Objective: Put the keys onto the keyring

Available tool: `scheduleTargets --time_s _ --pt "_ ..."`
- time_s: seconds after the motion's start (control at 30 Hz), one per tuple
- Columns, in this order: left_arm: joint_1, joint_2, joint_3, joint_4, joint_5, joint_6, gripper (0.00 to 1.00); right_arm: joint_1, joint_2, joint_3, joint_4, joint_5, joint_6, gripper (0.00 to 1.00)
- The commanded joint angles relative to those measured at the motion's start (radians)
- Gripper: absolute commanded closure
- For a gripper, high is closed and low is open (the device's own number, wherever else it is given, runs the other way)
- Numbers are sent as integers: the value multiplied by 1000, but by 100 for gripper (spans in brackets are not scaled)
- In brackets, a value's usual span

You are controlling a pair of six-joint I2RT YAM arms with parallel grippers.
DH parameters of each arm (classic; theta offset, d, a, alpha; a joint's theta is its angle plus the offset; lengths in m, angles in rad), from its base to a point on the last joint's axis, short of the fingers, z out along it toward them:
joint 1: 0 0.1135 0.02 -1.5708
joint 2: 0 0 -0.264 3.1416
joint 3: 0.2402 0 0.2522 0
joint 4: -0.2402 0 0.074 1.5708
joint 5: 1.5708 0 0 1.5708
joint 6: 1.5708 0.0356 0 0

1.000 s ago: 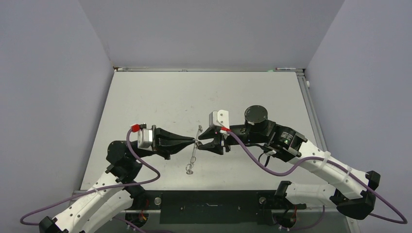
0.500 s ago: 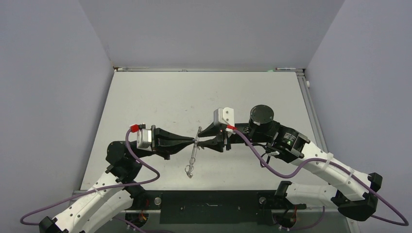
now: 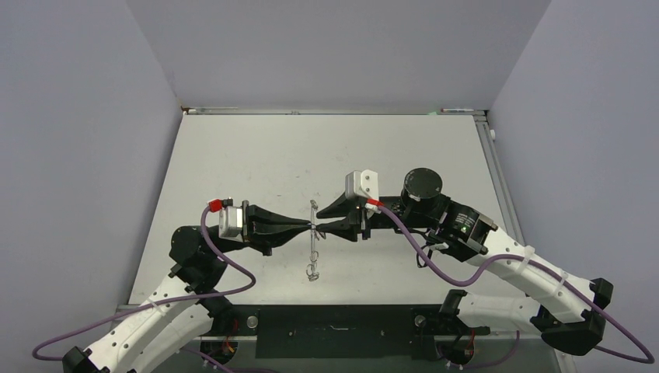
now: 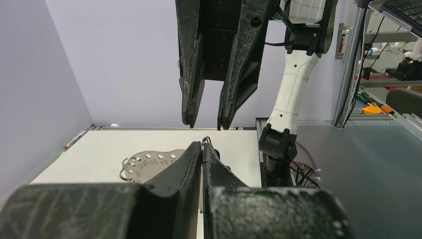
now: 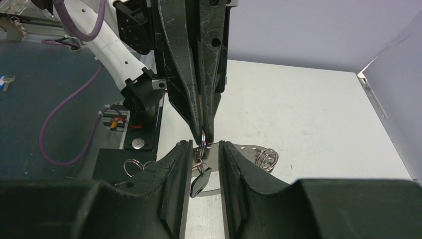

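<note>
L gripper clenched on keyring, mid-table btwn the arms. R gripper released, jaws apart round a dangling key. That key prob. hooked on already; can't tell if more are left.

The keyring is shiny silver metal, the table matt and scuffed.
</note>
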State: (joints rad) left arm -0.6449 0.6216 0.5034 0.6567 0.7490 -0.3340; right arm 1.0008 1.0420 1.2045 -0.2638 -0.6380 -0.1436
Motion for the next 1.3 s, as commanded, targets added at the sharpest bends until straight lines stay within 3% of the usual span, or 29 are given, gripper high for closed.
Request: scheduleTargets --time_s 0.0,0.77,0.97,1.13,1.27 --pt "8 -13 9 72 -3 -10 100 -7 11 -11 62 -28 6 73" --pt "8 -16 7 70 -2 -8 100 -7 32 -41 110 -60 28 79" --pt "9 -17 6 74 -4 -8 100 -7 46 -44 114 -80 31 84" --pt "8 -19 4 76 -6 -8 100 -8 48 -49 118 -77 33 94" --pt "8 -19 3 76 -7 -7 100 -7 43 -52 124 -81 34 95"
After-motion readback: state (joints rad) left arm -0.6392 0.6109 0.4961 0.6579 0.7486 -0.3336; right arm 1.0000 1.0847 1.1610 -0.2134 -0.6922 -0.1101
